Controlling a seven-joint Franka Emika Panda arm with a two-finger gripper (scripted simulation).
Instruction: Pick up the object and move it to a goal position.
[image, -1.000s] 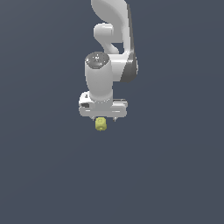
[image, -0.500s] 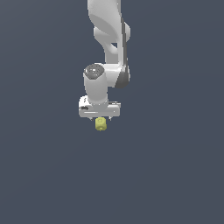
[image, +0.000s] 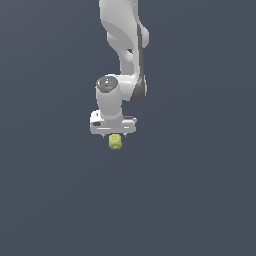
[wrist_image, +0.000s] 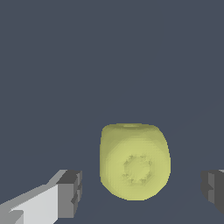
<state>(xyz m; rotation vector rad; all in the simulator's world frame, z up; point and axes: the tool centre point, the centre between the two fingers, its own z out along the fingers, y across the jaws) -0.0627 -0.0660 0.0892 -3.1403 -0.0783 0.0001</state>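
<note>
The object (image: 114, 142) is a small yellow-green rounded blob lying on the dark grey floor, just under the white hand. In the wrist view the object (wrist_image: 134, 161) shows a round dimple on its face and sits between the two grey fingertips, nearer the finger (wrist_image: 70, 194) on one side than the finger (wrist_image: 213, 190) on the other. A gap shows on both sides, so neither pad touches it. My gripper (image: 114, 136) is open and straddles the blob from above.
The white arm (image: 125, 40) rises straight up from the hand to the picture's top edge. Plain dark grey floor (image: 200, 200) lies all around, and no other object shows on it.
The wrist has come down toward the blob and the upper arm links have shifted a little. The blob has stayed where it was.
</note>
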